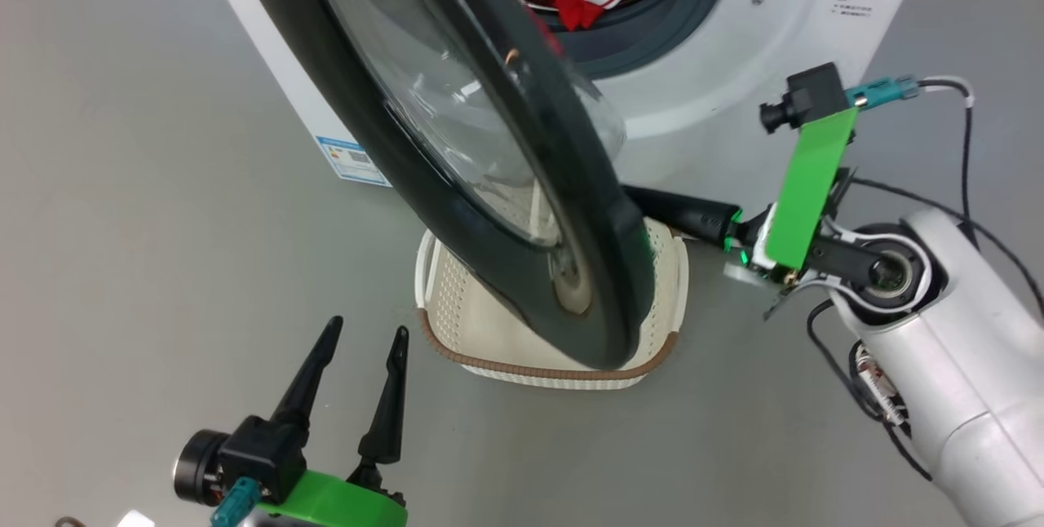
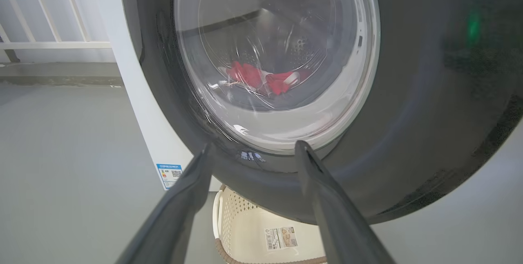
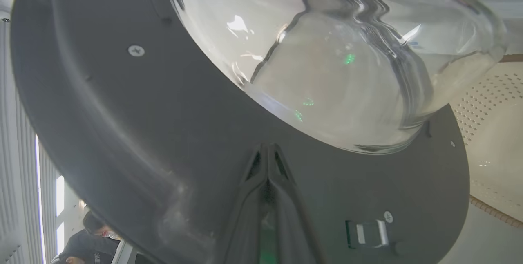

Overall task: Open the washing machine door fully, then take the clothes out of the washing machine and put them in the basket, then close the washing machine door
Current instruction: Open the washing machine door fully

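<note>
- Partway open, the door (image 1: 603, 282) was pressed from inside by the narrow, empty right pincer (image 3: 267, 149); the left pincer (image 1: 369, 329) was held wide.
- Contact could be lost by slipping on its glossy surface.

A smooth grey floor (image 1: 122, 184) lay evenly lit in the head view. In the left wrist view, a white railing (image 2: 53, 44) with thin bars stood at 10 o'clock before a pale wall (image 2: 57, 10), with a grey kerb (image 2: 57, 77) beneath it. In the right wrist view, bright window slits (image 3: 60, 198) glowed at 8 o'clock amid ribbed white panelling (image 3: 16, 133). A person (image 3: 88, 243) in dark clothes showed at 7 o'clock.
</note>
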Tool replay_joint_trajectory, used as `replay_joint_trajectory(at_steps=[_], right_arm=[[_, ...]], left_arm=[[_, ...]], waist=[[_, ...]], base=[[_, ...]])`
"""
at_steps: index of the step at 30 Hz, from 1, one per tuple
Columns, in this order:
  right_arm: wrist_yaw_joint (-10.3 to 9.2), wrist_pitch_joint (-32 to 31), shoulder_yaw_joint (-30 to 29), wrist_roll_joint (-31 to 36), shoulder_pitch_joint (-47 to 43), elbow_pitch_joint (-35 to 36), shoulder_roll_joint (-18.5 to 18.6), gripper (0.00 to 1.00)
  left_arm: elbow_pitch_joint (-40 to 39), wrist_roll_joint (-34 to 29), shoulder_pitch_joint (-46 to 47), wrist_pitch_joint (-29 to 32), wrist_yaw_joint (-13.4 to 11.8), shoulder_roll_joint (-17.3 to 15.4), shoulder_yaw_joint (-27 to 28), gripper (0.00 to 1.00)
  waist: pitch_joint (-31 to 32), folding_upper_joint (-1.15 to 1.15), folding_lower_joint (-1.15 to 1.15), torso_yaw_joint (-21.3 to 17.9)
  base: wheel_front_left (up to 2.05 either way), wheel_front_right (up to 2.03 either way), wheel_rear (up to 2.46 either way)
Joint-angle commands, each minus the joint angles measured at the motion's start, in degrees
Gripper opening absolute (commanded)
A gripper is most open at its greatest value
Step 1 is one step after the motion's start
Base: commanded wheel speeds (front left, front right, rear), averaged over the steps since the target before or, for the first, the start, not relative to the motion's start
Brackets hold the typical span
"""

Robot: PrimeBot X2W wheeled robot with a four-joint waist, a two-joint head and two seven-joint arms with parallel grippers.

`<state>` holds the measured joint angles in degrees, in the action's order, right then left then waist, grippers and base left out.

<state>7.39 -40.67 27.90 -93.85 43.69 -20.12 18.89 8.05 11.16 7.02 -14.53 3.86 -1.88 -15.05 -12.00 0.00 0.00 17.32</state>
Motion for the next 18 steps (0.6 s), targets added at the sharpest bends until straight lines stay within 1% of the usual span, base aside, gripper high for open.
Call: replay_joint_trajectory(at_steps=[1,12,18], right_arm=[[0.1,-0.7,1.3,0.6,-1.4,2.2,-1.7,0.0],[0.1,-2.6,3.4,1.8,-4.1,5.0,-4.5,0.0],[0.1,-3.0,3.9,2.1,-4.9,5.4,-5.7,0.0]], left_arm=[[-1.2,-0.8,0.2,-0.5,0.2,-1.0,1.8,1.0],[-1.1,-0.3,0.0,-0.5,-0.5,-1.0,1.7,1.0],[-1.1,-0.1,-0.1,-0.5,-0.8,-1.0,1.8,1.0]], waist=[[0.2,0.0,0.0,0.7],[1.0,0.0,0.0,4.3],[1.5,0.0,0.0,5.8]], base=[[0.0,0.0,0.0],[0.0,0.0,0.0],[0.0,0.0,0.0]])
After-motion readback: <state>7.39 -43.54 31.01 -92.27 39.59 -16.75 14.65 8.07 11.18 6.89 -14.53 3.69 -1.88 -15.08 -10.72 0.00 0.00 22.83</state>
